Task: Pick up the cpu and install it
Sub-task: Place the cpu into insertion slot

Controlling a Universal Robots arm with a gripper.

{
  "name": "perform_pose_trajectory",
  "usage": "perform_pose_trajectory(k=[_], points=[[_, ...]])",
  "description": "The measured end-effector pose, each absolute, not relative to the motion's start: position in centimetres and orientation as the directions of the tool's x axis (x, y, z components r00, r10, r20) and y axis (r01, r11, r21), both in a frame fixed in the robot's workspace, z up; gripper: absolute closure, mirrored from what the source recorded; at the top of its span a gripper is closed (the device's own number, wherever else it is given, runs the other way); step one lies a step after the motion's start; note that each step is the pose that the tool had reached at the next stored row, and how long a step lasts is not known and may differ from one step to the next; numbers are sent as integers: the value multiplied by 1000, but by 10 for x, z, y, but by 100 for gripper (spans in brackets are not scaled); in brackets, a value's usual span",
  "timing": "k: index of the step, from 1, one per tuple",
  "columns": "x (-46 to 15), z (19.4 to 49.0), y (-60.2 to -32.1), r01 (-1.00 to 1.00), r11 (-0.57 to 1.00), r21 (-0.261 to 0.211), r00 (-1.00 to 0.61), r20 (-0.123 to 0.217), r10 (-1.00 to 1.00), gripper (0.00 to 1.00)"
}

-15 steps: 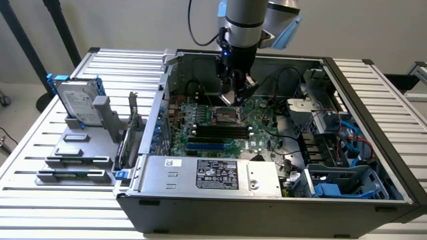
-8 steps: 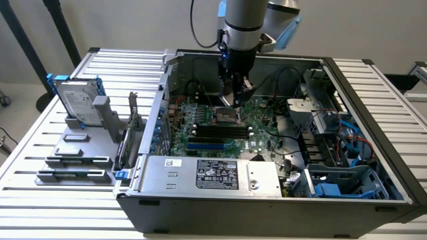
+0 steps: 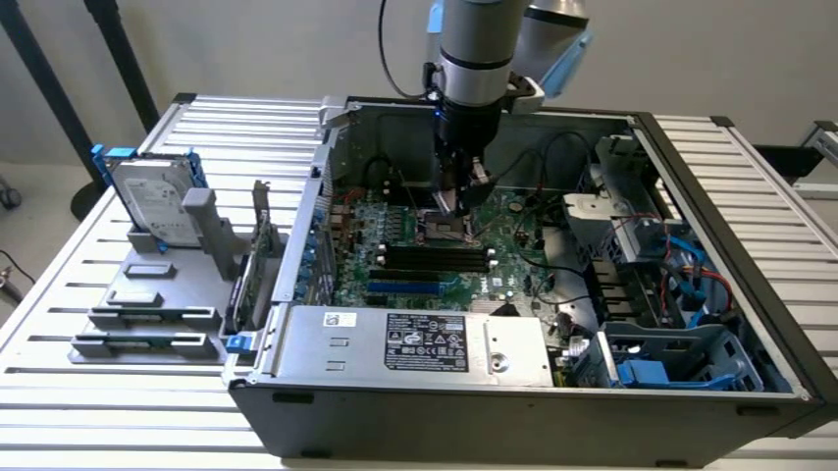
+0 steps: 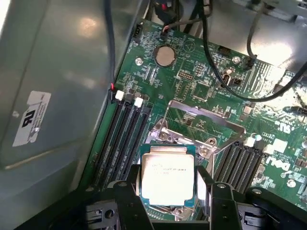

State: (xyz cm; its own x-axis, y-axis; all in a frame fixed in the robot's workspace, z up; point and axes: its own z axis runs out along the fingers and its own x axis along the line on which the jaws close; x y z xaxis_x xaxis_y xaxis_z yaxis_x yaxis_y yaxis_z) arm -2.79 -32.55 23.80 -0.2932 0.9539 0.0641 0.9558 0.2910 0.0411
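Gripper (image 4: pixel 171 199) is clamped on the cpu (image 4: pixel 168 175), one finger at each side edge, chip flat at the socket (image 4: pixel 165 139). Seated or just above: cannot tell. Memory slots (image 4: pixel 122 143) sit just beside. Load plate (image 4: pixel 206 115) stands open behind. Coin battery (image 4: pixel 164 55) is farther back. Judged: keep the chip level, square to the socket frame, lower it straight, no sliding across the pins.

The arm (image 3: pixel 474 39) reaches straight down into the open computer case (image 3: pixel 524 412); its gripper (image 3: pixel 453 208) hangs just over the motherboard (image 3: pixel 392 211), the cpu (image 3: pixel 453 201) a small pale chip pinched at its tip; on the exterior view's left a hard drive (image 3: pixel 151 201) stands upright in a grey rack (image 3: pixel 144 314) on the slatted table (image 3: pixel 78 245).
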Motion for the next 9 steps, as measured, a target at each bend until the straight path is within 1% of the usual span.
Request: perform_pose_trajectory(k=[9], points=[[-28, 230, -326, 991, 130, 41, -133, 64, 989, 45]])
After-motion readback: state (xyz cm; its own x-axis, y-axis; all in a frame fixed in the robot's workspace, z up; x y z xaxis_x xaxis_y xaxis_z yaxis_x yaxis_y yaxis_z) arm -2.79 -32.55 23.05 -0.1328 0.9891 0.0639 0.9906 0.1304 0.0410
